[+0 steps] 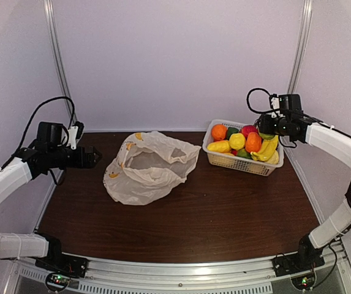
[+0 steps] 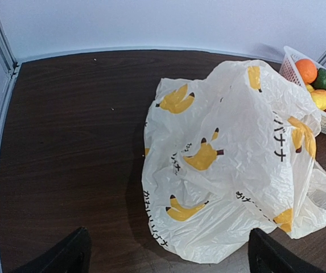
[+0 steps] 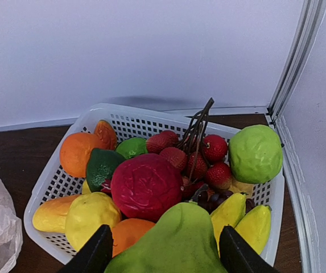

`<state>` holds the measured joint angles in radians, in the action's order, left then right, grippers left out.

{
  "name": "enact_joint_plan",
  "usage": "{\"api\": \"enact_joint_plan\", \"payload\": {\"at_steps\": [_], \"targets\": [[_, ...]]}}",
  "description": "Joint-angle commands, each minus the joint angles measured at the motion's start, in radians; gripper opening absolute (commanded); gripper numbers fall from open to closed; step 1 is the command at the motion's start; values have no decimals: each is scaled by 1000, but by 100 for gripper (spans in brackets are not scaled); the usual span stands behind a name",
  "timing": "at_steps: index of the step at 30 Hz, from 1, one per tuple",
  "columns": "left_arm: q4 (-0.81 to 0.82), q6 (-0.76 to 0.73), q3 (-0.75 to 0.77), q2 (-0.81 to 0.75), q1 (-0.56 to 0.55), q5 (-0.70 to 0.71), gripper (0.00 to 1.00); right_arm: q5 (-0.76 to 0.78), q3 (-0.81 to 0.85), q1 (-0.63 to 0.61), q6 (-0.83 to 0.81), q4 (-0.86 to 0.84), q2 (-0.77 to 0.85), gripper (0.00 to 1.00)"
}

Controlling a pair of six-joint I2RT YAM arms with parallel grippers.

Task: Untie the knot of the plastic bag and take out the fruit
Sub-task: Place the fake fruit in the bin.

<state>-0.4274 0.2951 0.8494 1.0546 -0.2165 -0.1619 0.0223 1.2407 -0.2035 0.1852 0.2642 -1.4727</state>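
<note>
On our right gripper [image 3: 165,234], the two dark fingers [image 3: 97,253] stand part-way closed against both sides of a light green, pear-shaped toy fruit [image 3: 174,250], which is gripped between them. Just below it is the white lattice plastic basket [image 3: 54,187], heaped with toy fruit: a dark red round piece [image 3: 145,185], an orange one [image 3: 77,151], a yellow one [image 3: 91,213], a round light green one [image 3: 255,152], a yellow banana bunch [image 3: 231,211] and red strawberries on a brown stalk [image 3: 199,151]. We cannot tell whether the pear touches the heap. The basket sits at the far right of the dark brown wooden table [image 1: 224,208].

On our left gripper [image 2: 167,242], the fingers are spread wide with nothing between them, raised off the table at the left. In front of them lies the thin, crinkled cream plastic bag [image 2: 231,148] printed with yellow bananas. It is slumped flat just beside the basket on its left, and from above its mouth gapes open.
</note>
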Motion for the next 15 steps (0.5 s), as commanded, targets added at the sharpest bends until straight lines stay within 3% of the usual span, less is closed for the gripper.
{"api": "enact_joint_plan", "payload": {"at_steps": [1, 15], "targets": [[21, -41, -16, -7, 8, 11, 98, -82, 44, 42, -19, -46, -39, 47], [19, -39, -16, 17, 8, -19, 98, -49, 144, 69, -85, -23, -177, 52]]}}
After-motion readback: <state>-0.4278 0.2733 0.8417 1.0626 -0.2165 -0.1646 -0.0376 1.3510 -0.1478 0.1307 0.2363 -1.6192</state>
